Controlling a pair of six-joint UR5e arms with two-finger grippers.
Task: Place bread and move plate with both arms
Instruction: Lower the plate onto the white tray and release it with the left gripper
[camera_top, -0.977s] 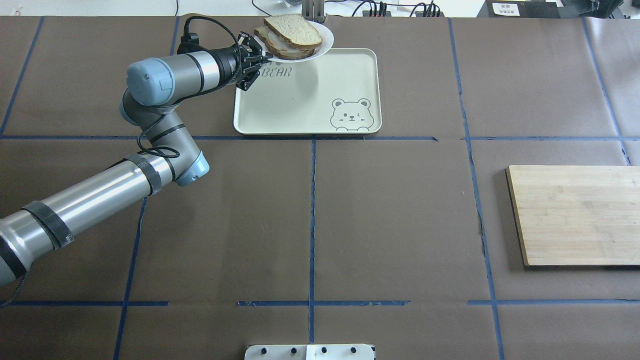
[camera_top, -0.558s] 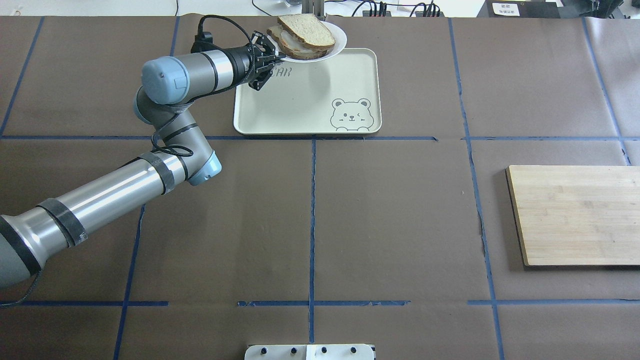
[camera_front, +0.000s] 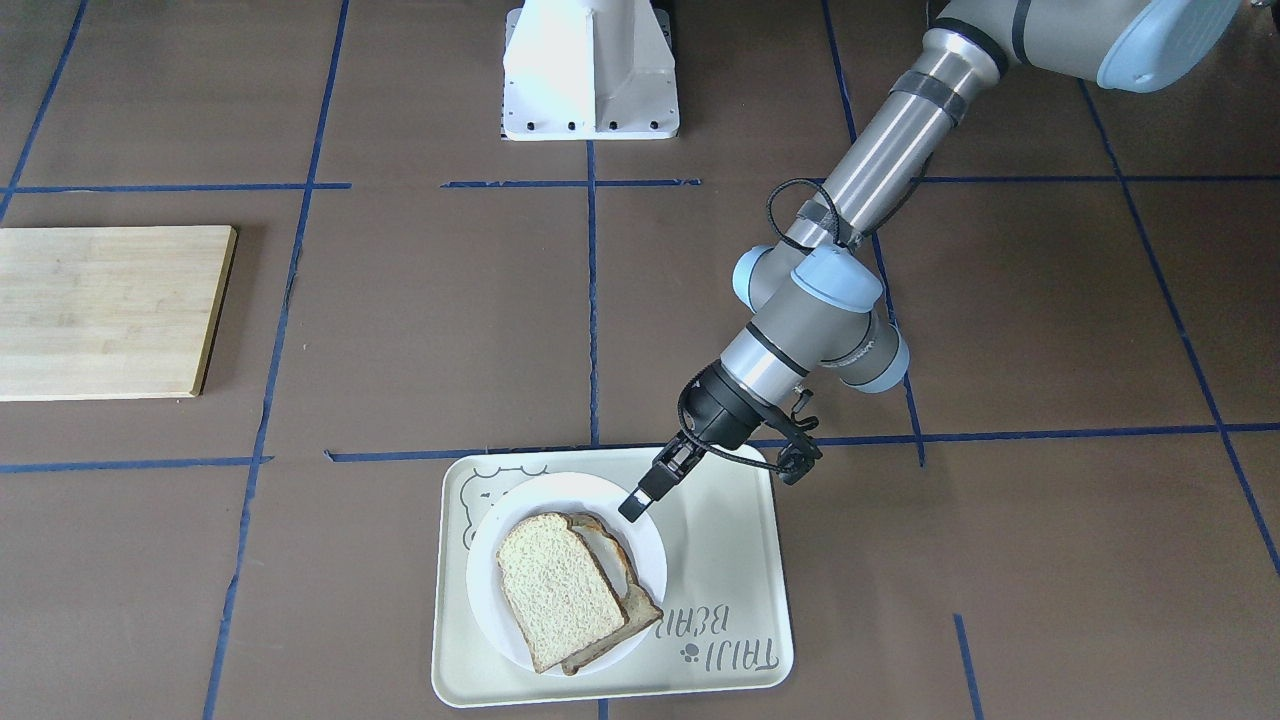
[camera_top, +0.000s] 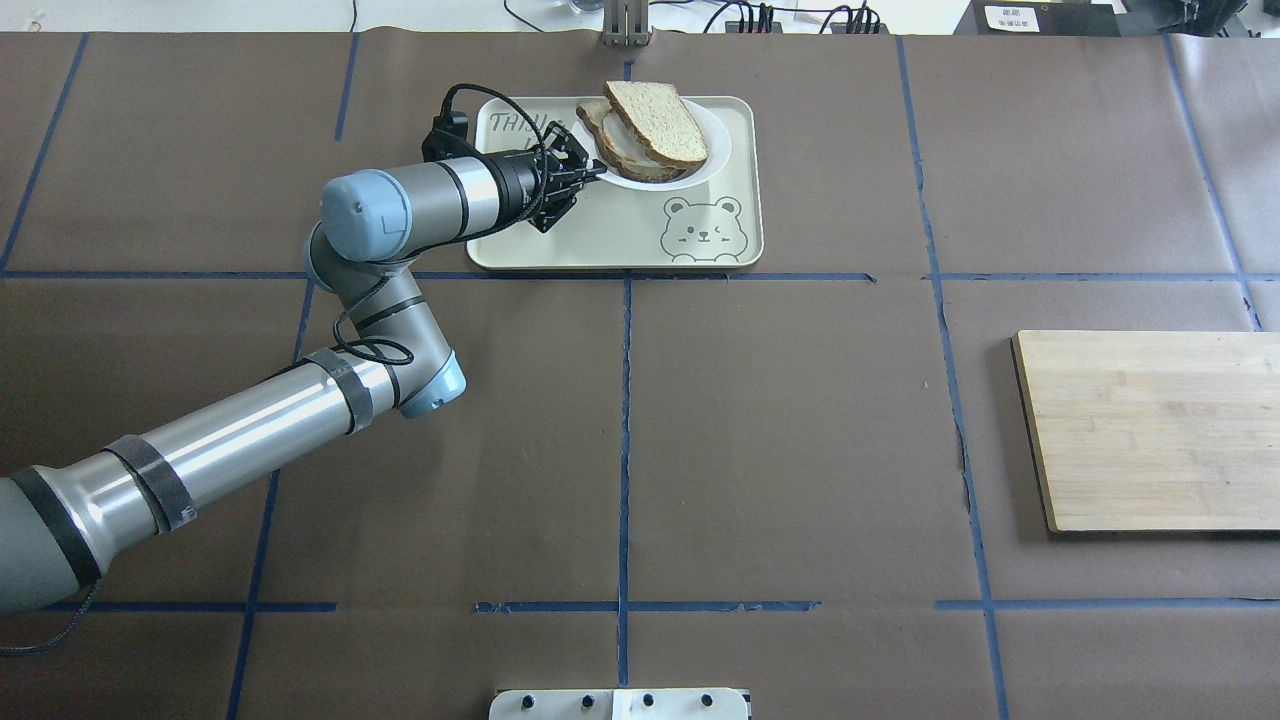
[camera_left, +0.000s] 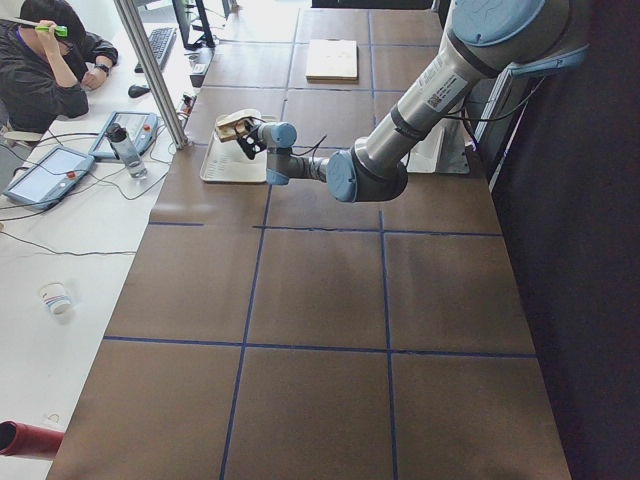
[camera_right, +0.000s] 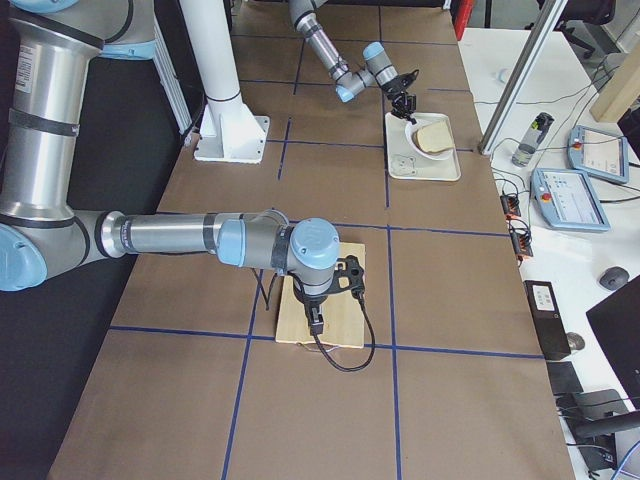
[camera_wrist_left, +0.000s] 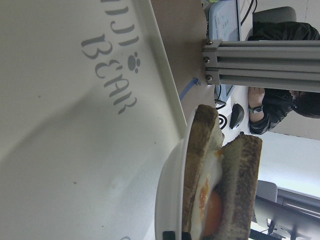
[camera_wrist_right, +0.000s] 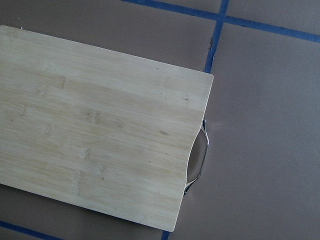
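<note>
**Left tool held the plate over the tray**

In the overhead view, the large cream rectangular tray (camera_top: 600, 235) with a bear drawing lay at 12 o'clock on the brown paper-covered tabletop (camera_top: 800, 450). The small round white plate (camera_top: 716, 140) was over the tray, in the part toward 1 o'clock. I could not tell if its base touched the tray.

On the plate lay the pale tan square slice of bread (camera_top: 655, 120). It was set on top of a darker slice with a fried egg (camera_wrist_left: 212, 215), and the two were a little shifted from each other.

The silver-grey left arm (camera_top: 250, 430) reached in from 8 o'clock. The black left tool (camera_top: 590, 172) was at the rim of the plate, at about 8 o'clock of it. Its fingers were nearly together and pinched the rim between them.

The pale wooden cutting board (camera_top: 1150, 430) lay at 3 o'clock on the tabletop, well apart from the tray. In the view from the right end, the right arm (camera_right: 170, 240) held the right tool (camera_right: 315, 322) above this board. How far this tool was open, I could not tell.
</note>
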